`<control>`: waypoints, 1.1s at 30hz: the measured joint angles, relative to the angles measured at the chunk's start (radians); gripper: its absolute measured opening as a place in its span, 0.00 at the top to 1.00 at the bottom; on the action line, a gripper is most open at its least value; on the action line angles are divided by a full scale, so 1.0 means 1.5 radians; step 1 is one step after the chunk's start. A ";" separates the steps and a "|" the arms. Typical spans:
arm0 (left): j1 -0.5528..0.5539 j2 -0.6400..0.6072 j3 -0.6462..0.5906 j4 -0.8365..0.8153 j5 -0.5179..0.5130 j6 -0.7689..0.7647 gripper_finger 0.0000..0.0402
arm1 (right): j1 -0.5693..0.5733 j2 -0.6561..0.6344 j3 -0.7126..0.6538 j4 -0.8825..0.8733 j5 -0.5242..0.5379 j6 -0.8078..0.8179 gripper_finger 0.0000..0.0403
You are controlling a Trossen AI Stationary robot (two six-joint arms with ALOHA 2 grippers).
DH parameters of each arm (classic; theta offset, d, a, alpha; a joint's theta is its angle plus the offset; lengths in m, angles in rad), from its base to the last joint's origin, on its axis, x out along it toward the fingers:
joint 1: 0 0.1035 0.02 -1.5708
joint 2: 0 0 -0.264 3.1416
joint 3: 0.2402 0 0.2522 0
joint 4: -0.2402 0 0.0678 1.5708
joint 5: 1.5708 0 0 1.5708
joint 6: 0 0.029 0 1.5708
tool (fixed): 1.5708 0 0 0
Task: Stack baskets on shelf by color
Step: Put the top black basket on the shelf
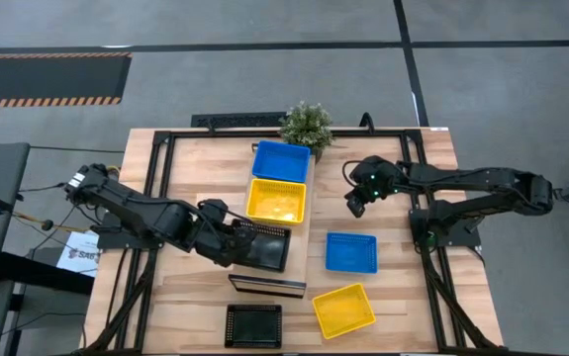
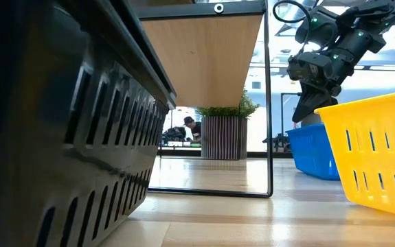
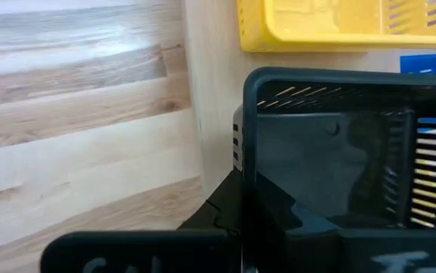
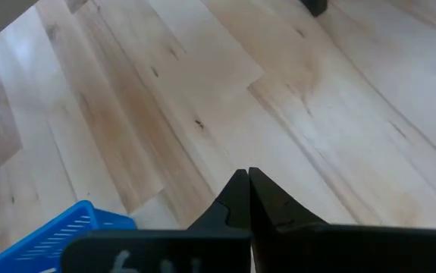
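The left gripper sits near the middle of the table, its jaws clamped on the left rim of a black basket; the left wrist view shows that rim pinched right at the fingers, with the basket's dark mesh wall beyond. This held basket lies over the near end of the shelf, the light plank running from the plant toward the near edge. Whether it rests on the plank or hangs just above it is hard to say from above.

On the shelf's far end sits a blue basket, and touching it on the near side a yellow basket, which in turn lies just beyond the held black one. A second black basket rests on the tabletop near the front edge, just nearer than the shelf's end. To the right of the shelf lies a second blue basket, and nearer, a second yellow basket, turned at a slight angle.

The right gripper hovers above bare tabletop, right of the shelf and just beyond the loose blue basket. Its fingers are pressed together and hold nothing; a corner of that blue basket shows beside them.
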 joint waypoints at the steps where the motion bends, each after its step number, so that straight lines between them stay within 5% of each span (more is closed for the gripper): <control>1: 0.003 0.002 0.000 0.003 -0.001 0.001 1.00 | 0.004 0.000 0.000 0.000 0.000 0.000 0.98; 33: 0.013 0.041 0.000 0.048 0.016 0.005 1.00 | 0.016 0.000 0.000 -0.002 0.005 -0.012 0.98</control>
